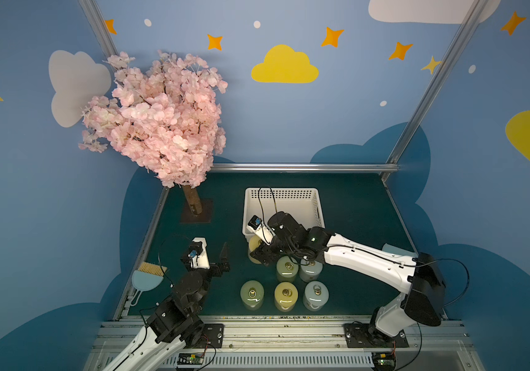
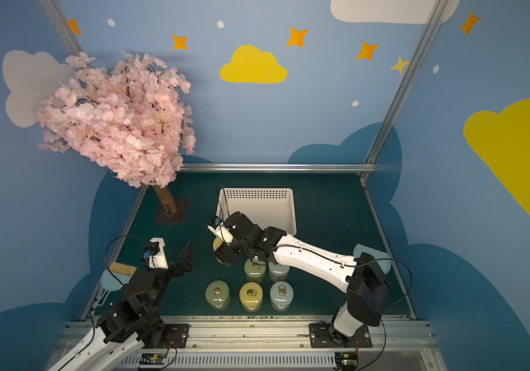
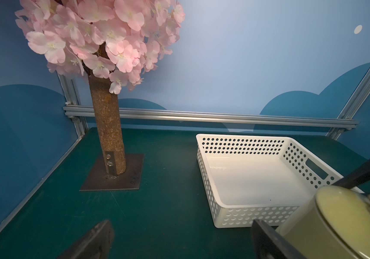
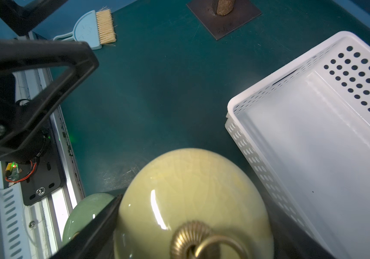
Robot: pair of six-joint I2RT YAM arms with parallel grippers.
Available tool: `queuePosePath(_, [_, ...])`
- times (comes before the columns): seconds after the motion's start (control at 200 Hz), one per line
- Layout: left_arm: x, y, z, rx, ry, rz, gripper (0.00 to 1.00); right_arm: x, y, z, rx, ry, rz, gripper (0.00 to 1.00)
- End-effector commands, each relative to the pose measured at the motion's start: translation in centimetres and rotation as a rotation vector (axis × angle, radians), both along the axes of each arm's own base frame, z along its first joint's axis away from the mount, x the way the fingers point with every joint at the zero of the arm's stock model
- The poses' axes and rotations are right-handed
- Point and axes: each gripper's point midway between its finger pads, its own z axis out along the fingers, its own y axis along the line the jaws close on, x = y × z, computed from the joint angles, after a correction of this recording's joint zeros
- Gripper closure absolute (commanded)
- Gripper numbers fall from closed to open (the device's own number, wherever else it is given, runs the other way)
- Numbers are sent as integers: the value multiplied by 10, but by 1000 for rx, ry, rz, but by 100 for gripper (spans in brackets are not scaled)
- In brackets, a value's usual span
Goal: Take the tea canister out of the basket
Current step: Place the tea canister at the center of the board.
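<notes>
Half the yellow tea canister (image 1: 254,244) hides under the right tool (image 1: 260,254) clamped on it; left tool (image 1: 224,260) gapes

In the right wrist view, a tea canister (image 4: 179,190) is shown as glossy, pale yellow glazed ceramic with fine crackle lines, topped by a ridged brass-coloured metal knob (image 4: 190,240). The basket (image 1: 284,196), at the centre of both top views, is made of smooth white plastic with a faintly shiny floor. The dark green counter (image 1: 353,208) is matt and lightly scuffed. At upper left, cloth-like pink blossoms (image 1: 161,112) are carried on a rough brown trunk (image 1: 191,199) fixed to a dull dark metal plate (image 1: 206,208).
</notes>
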Motion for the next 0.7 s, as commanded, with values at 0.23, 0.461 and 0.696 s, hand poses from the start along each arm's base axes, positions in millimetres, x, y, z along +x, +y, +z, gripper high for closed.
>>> queuePosePath(0.23, [-1,3,-1,-4,-4,11,0,12,25,-8,13,-24,11,45])
queuePosePath(0.461, [-1,3,0,-3,-6,11,0,17,29,-27,-9,-1,-15,46])
queuePosePath(0.696, [-1,3,-1,-2,-5,10,0,20,34,-43,-19,25,-38,46])
